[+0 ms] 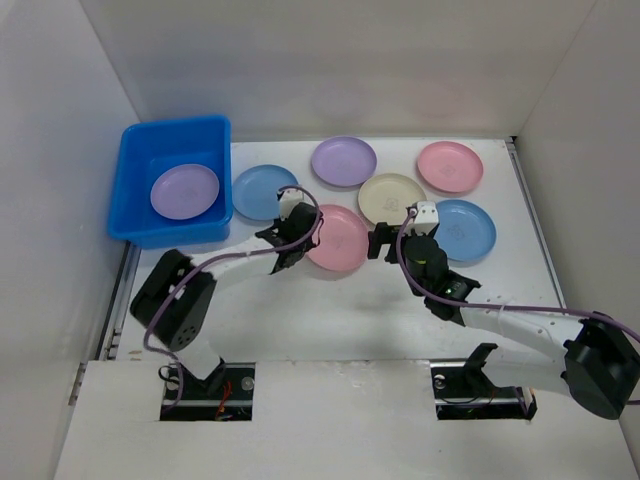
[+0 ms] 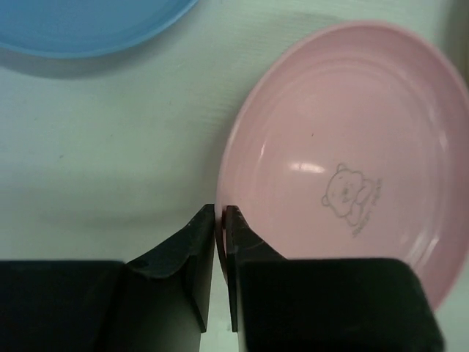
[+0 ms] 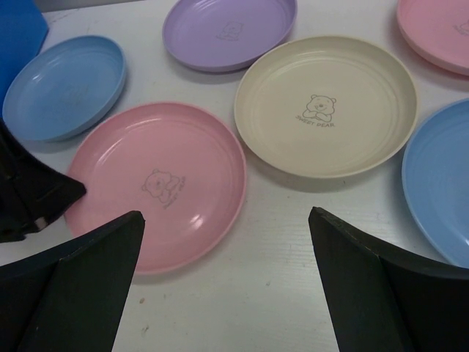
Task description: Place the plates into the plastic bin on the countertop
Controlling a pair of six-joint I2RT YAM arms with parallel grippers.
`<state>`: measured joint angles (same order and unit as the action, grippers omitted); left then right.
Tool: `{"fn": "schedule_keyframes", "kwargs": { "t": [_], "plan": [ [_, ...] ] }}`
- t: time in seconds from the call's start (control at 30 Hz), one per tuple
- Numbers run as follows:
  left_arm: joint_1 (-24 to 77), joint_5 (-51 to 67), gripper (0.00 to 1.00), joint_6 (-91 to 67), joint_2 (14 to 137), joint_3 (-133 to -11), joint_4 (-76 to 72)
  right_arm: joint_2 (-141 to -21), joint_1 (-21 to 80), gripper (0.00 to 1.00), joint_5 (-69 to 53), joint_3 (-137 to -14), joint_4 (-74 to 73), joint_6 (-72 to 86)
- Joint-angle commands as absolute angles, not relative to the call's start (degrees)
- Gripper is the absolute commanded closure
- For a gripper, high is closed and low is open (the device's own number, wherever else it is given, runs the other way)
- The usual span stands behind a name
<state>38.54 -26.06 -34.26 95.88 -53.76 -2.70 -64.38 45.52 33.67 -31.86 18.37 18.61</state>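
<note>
The blue plastic bin (image 1: 137,190) stands at the back left with a purple plate (image 1: 185,191) inside. On the white countertop (image 1: 350,310) lie a blue plate (image 1: 258,190), a purple plate (image 1: 343,161), a cream plate (image 1: 391,198), a pink plate (image 1: 450,166), a second blue plate (image 1: 465,230) and a middle pink plate (image 1: 340,240). My left gripper (image 1: 291,236) is shut on the middle pink plate's (image 2: 344,147) left rim, as its wrist view (image 2: 220,215) shows. My right gripper (image 1: 392,232) is open and empty (image 3: 227,216), just right of that pink plate (image 3: 157,183).
White walls (image 1: 60,120) close in the countertop on three sides. The bin touches the left wall. The cream plate (image 3: 326,103) and right blue plate (image 3: 440,183) lie close ahead of my right gripper. My left gripper (image 3: 29,191) shows in the right wrist view.
</note>
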Motion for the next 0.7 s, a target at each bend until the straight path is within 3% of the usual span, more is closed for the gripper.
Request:
{"fn": "schedule_keyframes", "kwargs": {
  "t": [0.0,0.27,0.47,0.67],
  "plan": [
    [39.68,-27.33,0.96,-29.01,82.83,-53.70,4.64,-63.63,46.10,0.00,34.72,-31.99,20.04,18.11],
    [26.79,-28.92,0.95,-20.40,66.28,-63.00,14.85,-65.13,46.10,0.00,34.72,-32.78,20.04,18.11],
    [6.23,-27.69,0.94,-20.03,69.33,-72.41,14.95,-65.30,46.36,0.00,34.45,-32.87,20.13,18.19],
    [-5.13,-29.87,0.93,-26.36,73.82,-70.49,7.31,-66.88,46.89,0.00,34.01,-33.48,20.39,18.11]
  ]
}}
